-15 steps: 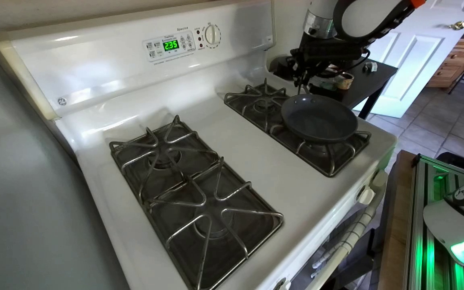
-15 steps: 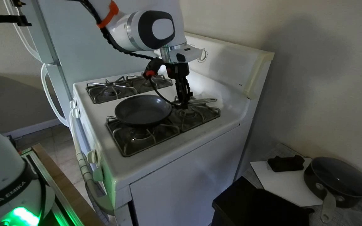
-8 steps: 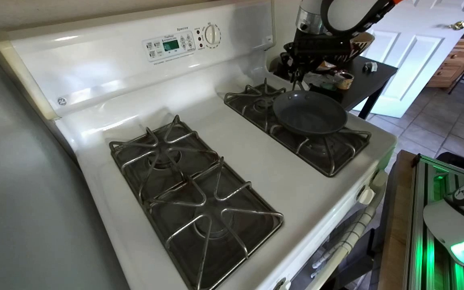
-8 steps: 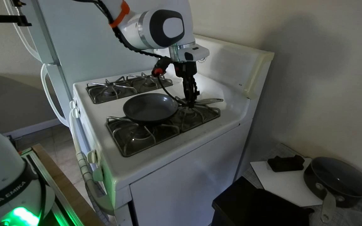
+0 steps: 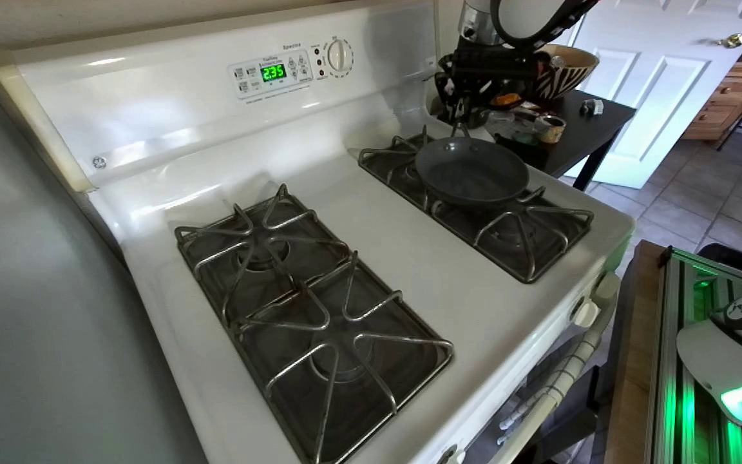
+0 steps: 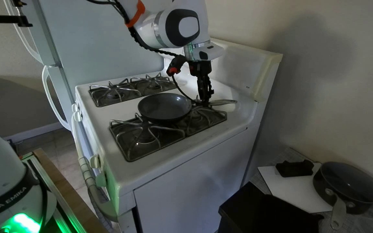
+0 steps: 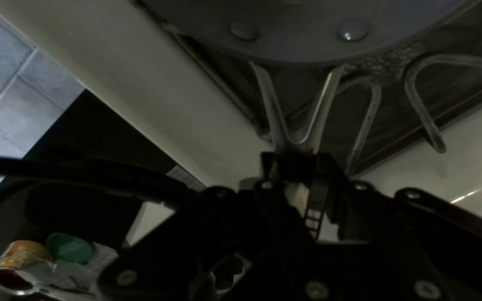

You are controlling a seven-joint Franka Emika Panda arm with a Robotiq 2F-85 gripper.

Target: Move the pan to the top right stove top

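The round shallow dark pan point(image 5: 472, 171) is over the middle of the right grate, partly over the rear burner and partly over the front one. It also shows in an exterior view point(image 6: 164, 107) and at the top of the wrist view point(image 7: 299, 25). Its metal handle point(image 6: 223, 102) points toward the back panel. My gripper point(image 6: 205, 103) is shut on the handle near its forked base; it shows in the wrist view point(image 7: 293, 161) too. The top right stove top point(image 6: 210, 118) lies partly under the pan, handle and gripper. I cannot tell whether the pan touches the grate.
The right grate's front burner point(image 5: 525, 235) is mostly uncovered. The left grate point(image 5: 339, 328) carries nothing. The white back panel point(image 5: 184, 96) rises behind the burners. A black table point(image 5: 593, 132) beside the stove holds a bowl point(image 5: 567, 67); a saucepan point(image 6: 345, 187) stands beside the stove.
My gripper has moved the pan steadily backward along the right grate, toward the back panel. More of the front burner shows now. The grip on the handle is kept.
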